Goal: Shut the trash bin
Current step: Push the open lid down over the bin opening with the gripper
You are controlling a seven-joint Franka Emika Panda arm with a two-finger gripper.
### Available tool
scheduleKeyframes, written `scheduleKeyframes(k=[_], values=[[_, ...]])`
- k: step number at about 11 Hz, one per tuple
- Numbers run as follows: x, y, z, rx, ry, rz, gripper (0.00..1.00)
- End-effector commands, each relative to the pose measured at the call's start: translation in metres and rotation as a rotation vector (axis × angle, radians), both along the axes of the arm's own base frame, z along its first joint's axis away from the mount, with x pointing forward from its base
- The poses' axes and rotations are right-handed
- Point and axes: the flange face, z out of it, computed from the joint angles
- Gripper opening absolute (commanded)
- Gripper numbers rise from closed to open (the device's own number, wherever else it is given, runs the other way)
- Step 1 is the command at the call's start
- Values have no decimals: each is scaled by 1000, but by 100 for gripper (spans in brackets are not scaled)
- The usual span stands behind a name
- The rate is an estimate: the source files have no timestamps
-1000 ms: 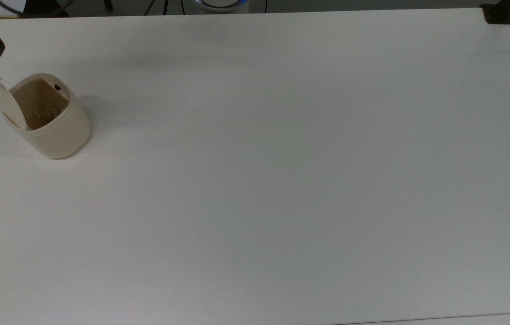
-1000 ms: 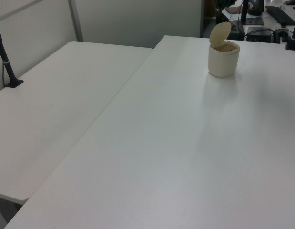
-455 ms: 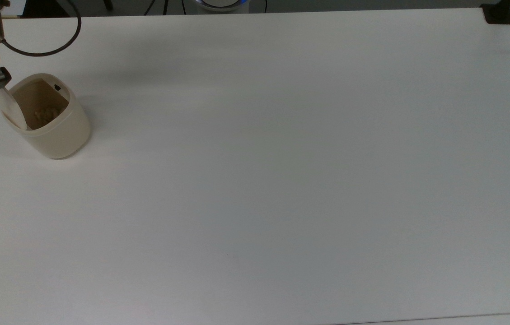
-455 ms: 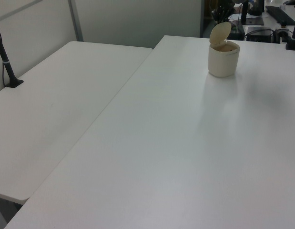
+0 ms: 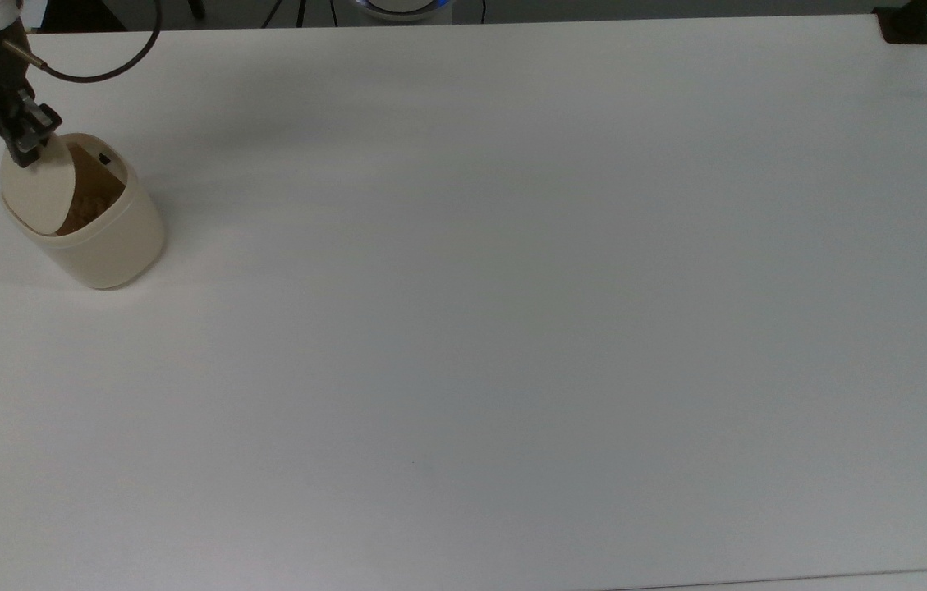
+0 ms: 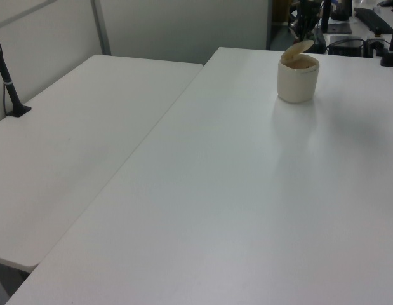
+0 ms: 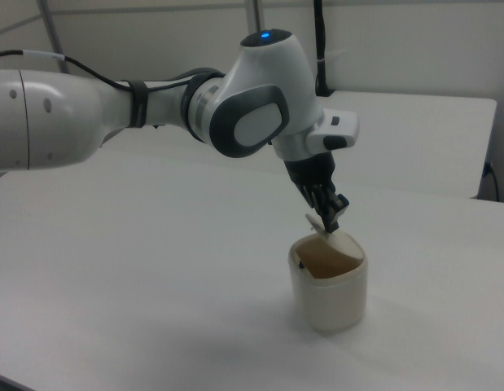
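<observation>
Your hand (image 5: 26, 141) sits at the top view's upper left, tips pressed against the raised edge of the lid (image 5: 39, 190), and the fingers look drawn together with nothing clamped between them. In the right view the hand (image 7: 330, 218) angles down from the big white arm (image 7: 154, 110), its dark fingertips right on the upper edge of the lid (image 7: 337, 242).

The trash bin (image 5: 89, 230) stands upright on the white surface (image 5: 512, 328), near the top view's left edge and close to the far side. The lid is tilted, partway down over the mouth. You can see a brown wedge of the inside beside it and the small dark latch mark (image 5: 104, 159) on the rim. In the right view the trash bin (image 7: 329, 292) shows the opening facing the right view's left, with the lid hinged on the far rim and slanting over it.

From the left view, the trash bin (image 6: 298, 77) is at the far end of the surface (image 6: 234, 190), lid (image 6: 298, 48) leaning low above the rim with a gap under it. A second white table (image 6: 69, 140) adjoins on the left view's left, with a black clamp post (image 6: 9, 82) at its edge. A black cable (image 5: 102, 66) loops off the wrist in the top view.
</observation>
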Motion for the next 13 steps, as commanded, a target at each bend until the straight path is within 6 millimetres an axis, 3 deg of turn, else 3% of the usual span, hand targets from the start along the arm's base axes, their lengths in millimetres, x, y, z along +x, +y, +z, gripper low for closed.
scheduleKeyframes(k=[1,4,8,10,11,12,13], values=[[-15,8,-27,46,69,42,0],[-16,9,-55,38,67,48,0],[-13,9,-71,18,46,47,0],[-15,8,-58,19,34,50,0],[-22,11,-32,22,10,71,0],[-29,25,-9,45,21,125,5],[-33,46,13,67,26,185,23]])
